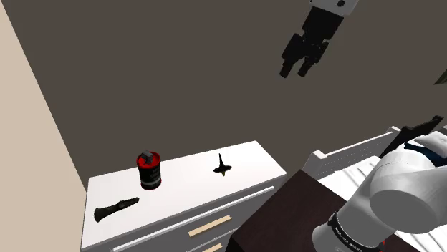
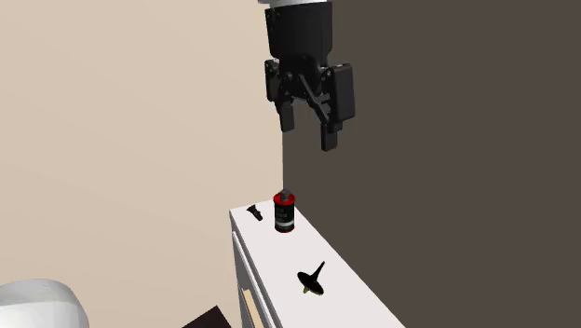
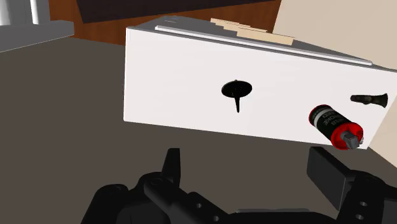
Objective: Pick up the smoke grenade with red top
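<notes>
Black hand (image 1: 296, 71) high in the air, well above the white dresser (image 1: 251, 161), fingers spread wide and clasping nothing. Upright on the dresser top: smoke grenade (image 1: 149, 170), black-bodied with red bands at top and base and a small grey fitting on its cap. Sits between two black things, apart from both: a top-shaped piece (image 1: 222, 167) toward the shoulder view's right, a long flared piece (image 1: 114, 208) lying flat toward the left. Pale drawer handles (image 1: 210, 228) on the dresser front.
</notes>
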Robot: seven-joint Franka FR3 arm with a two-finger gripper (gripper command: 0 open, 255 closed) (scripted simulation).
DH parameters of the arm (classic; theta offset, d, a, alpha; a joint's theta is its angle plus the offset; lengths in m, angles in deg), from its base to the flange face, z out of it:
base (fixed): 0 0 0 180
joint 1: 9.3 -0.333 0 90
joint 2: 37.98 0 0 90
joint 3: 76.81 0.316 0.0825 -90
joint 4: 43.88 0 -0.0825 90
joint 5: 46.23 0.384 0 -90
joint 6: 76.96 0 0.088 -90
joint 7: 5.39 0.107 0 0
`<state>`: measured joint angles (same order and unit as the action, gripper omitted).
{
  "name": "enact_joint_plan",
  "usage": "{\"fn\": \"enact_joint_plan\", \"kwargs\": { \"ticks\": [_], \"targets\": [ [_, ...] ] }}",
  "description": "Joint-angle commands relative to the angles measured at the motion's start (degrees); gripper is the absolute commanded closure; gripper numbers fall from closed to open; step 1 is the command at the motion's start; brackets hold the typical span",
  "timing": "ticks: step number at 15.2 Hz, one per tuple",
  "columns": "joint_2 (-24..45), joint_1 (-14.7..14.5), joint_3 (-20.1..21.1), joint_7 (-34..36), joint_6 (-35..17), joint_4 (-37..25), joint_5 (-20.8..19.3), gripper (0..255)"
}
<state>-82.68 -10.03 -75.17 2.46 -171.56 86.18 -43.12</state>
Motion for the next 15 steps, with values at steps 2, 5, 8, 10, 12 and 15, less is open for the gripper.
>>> {"fn": "enact_joint_plan", "kwargs": {
  "ticks": [2,5,8,10,12,15],
  "targets": [
    [0.9,-0.2,1.2,1.2,-1.2,0.4,0.3,0],
    [3.9,-0.7,4.9,4.7,-4.9,1.1,1.0,0],
    [7.7,-1.1,8.6,8.3,-8.5,1.1,1.3,0],
    [10.5,-1.2,11.0,10.8,-10.8,0.7,1.2,0],
    [13.6,-1.2,13.5,13.4,-13.0,0.0,0.9,0],
    [18.8,-1.0,17.1,17.5,-16.1,-1.6,-0.2,0]
  ]
}}
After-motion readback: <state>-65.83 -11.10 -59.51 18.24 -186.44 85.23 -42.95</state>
